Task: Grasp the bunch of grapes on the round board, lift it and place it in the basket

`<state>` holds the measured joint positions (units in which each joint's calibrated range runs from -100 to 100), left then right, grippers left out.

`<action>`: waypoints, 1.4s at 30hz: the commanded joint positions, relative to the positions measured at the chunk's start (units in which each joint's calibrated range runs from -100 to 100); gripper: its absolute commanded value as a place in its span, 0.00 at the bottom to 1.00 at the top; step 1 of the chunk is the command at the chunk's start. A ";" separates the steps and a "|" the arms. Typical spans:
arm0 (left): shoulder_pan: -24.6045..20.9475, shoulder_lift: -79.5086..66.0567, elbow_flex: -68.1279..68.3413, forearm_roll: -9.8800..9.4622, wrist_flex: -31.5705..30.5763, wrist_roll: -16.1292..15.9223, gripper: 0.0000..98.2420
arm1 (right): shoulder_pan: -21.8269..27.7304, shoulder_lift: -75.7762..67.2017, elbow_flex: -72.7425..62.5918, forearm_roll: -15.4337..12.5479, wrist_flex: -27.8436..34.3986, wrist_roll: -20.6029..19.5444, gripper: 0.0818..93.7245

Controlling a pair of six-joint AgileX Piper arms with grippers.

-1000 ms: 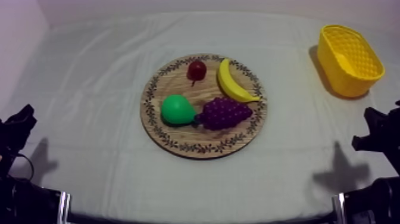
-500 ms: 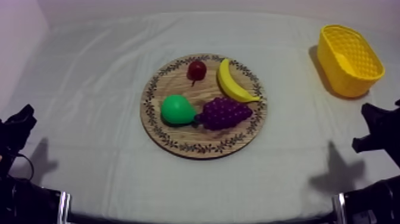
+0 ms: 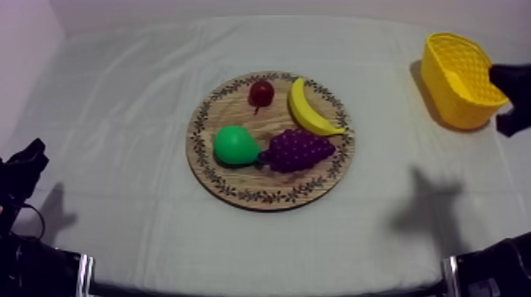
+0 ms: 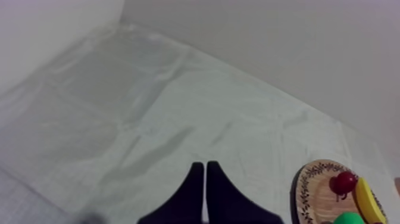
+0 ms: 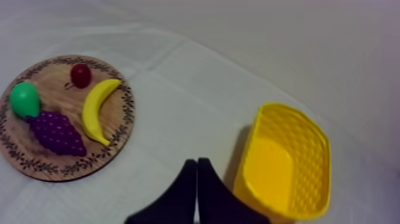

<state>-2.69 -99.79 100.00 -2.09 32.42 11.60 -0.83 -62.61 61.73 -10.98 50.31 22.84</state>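
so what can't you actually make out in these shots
- Top view: the right arm is cut off by the edge and covers part of the rim of the yellow basket.
- Left wrist view: the edge cuts the wooden board, banana and pear; the pear is a sliver.
- Top view: the small red fruit is too small to show surface detail.

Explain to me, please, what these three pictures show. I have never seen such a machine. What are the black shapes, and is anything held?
This is a robot with two arms at a cloth-covered table. One picture looks down from above; the other two come from cameras on each arm's wrist. The black wedges there are the left pincer and the right pincer, both shut, holding nothing. On a round wooden board lie a bunch of grapes, a green pear, a banana and a small red fruit. A yellow basket stands apart on the cloth, near the right pincer.
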 commanded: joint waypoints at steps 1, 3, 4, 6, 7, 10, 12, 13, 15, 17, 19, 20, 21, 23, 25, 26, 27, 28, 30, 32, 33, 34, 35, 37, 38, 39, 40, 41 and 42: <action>-0.03 0.05 0.00 -0.04 -0.01 0.00 0.00 | -1.50 10.76 -13.61 -2.25 6.88 4.88 0.01; -0.03 0.05 0.00 -0.04 -0.01 0.00 0.00 | -3.91 15.69 -18.54 -2.44 11.05 5.84 0.02; -0.03 0.05 0.00 -0.04 -0.01 0.00 0.00 | -5.26 18.13 -20.77 -2.33 13.01 6.21 0.02; -0.03 0.05 0.00 -0.04 -0.01 0.00 0.00 | -7.60 22.95 -24.95 -2.10 16.99 7.13 0.03; -0.03 0.05 0.00 -0.04 -0.01 0.00 0.00 | -8.44 25.30 -26.86 -2.13 19.08 7.85 0.03; -0.03 0.05 0.00 -0.04 -0.01 -0.03 0.00 | -10.00 32.13 -31.91 -2.87 25.30 10.58 0.03; -0.03 0.05 0.00 -0.04 -0.01 -0.04 0.00 | -10.47 36.39 -34.84 -3.76 29.27 12.40 0.04; -0.03 0.05 0.00 -0.04 -0.01 -0.04 0.00 | -10.71 38.37 -36.12 -4.14 30.87 13.03 0.04; -0.03 0.05 0.00 -0.04 -0.01 -0.05 0.00 | -11.72 41.94 -38.17 -4.36 32.94 13.84 0.05; -0.03 0.05 0.00 -0.04 -0.01 -0.03 0.00 | -13.04 45.00 -39.47 -4.15 33.83 14.26 0.06; -0.03 0.05 0.00 -0.04 -0.01 -0.02 0.00 | -14.10 47.60 -39.94 -4.05 33.79 14.87 0.08; -0.03 0.05 0.00 -0.04 -0.01 -0.01 0.00 | -14.52 48.77 -39.89 -4.12 33.43 15.26 0.09; -0.03 0.05 0.00 -0.04 -0.01 -0.01 0.00 | -14.87 49.84 -39.69 -4.24 32.84 15.59 0.10; -0.03 0.05 0.00 -0.04 -0.01 -0.01 0.00 | -15.76 51.87 -39.12 -4.38 31.07 15.86 0.12; -0.03 0.05 0.00 -0.04 -0.01 0.00 0.00 | -16.64 53.81 -38.50 -4.41 29.11 15.93 0.15; -0.03 0.05 0.00 -0.04 -0.01 0.00 0.00 | -17.03 54.72 -38.22 -4.45 28.27 15.90 0.19; -0.03 0.05 0.00 -0.04 -0.01 0.00 0.00 | -17.37 55.56 -37.98 -4.48 27.56 15.81 0.24; -0.03 0.05 0.00 -0.04 -0.01 0.00 0.00 | -17.63 56.35 -37.78 -4.51 27.01 15.80 0.31; -0.03 0.05 0.00 -0.04 -0.01 0.00 0.00 | -18.21 57.84 -37.65 -4.49 26.25 15.79 0.47; -0.03 0.05 0.00 -0.04 -0.01 0.00 0.00 | -18.93 59.21 -37.92 -4.32 25.53 15.58 0.61; -0.03 0.05 0.00 -0.04 -0.01 0.00 0.00 | -19.34 59.80 -38.14 -4.19 25.01 15.34 0.66; -0.03 0.05 0.00 -0.04 -0.01 0.00 0.00 | -19.77 60.33 -38.37 -4.04 24.43 15.09 0.71; -0.03 0.05 0.00 -0.04 -0.01 0.00 0.00 | -20.18 60.84 -38.59 -3.91 23.85 14.86 0.75; -0.03 0.05 0.00 -0.04 -0.01 0.00 0.00 | -20.92 61.89 -38.96 -3.70 22.80 14.58 0.80; -0.03 0.05 0.00 -0.04 -0.01 0.00 0.00 | -21.29 62.49 -39.07 -3.61 22.30 14.50 0.82; -0.03 0.05 0.00 -0.04 -0.01 0.00 0.00 | -21.63 63.11 -39.18 -3.53 21.76 14.45 0.83; -0.03 0.05 0.00 -0.04 -0.01 0.00 0.00 | -21.95 63.80 -39.19 -3.46 21.18 14.48 0.85; -0.03 0.05 0.00 -0.04 -0.01 0.00 0.00 | -22.21 64.54 -39.10 -3.43 20.49 14.55 0.85; -0.03 0.05 0.00 -0.04 -0.01 0.00 0.00 | -22.47 65.36 -38.87 -3.45 19.62 14.65 0.86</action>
<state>-2.69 -99.79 100.00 -2.09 32.42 11.60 -23.12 1.80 22.65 -14.53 70.72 37.37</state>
